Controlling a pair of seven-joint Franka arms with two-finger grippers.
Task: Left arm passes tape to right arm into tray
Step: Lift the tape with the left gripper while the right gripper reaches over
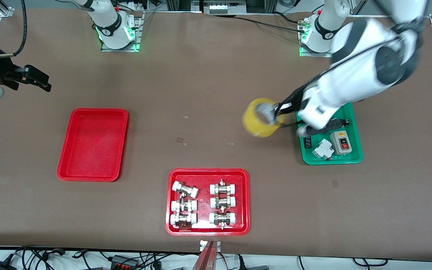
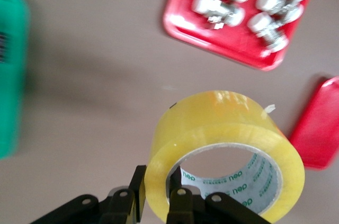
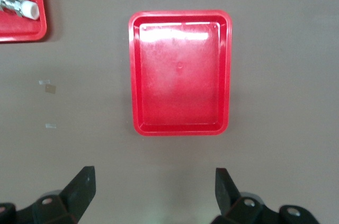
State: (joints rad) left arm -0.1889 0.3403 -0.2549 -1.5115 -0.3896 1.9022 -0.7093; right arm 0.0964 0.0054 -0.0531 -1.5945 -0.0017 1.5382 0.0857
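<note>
The yellow tape roll point(image 1: 261, 118) hangs in the air over bare table beside the green tray. My left gripper point(image 1: 276, 114) is shut on its wall, one finger inside the core and one outside. The left wrist view shows the tape point(image 2: 228, 144) clamped in the left gripper point(image 2: 159, 187). My right gripper point(image 1: 38, 80) is open and empty, held in the air at the right arm's end of the table. The right wrist view shows the right gripper point(image 3: 153, 181) wide open over bare table, looking toward the plain red tray point(image 3: 180, 75). That tray point(image 1: 93, 144) is empty.
A red tray of white-capped metal fittings point(image 1: 208, 171) lies near the front camera's edge; it also shows in the left wrist view point(image 2: 212, 30). A green tray point(image 1: 351, 159) with switches and small parts lies under the left arm.
</note>
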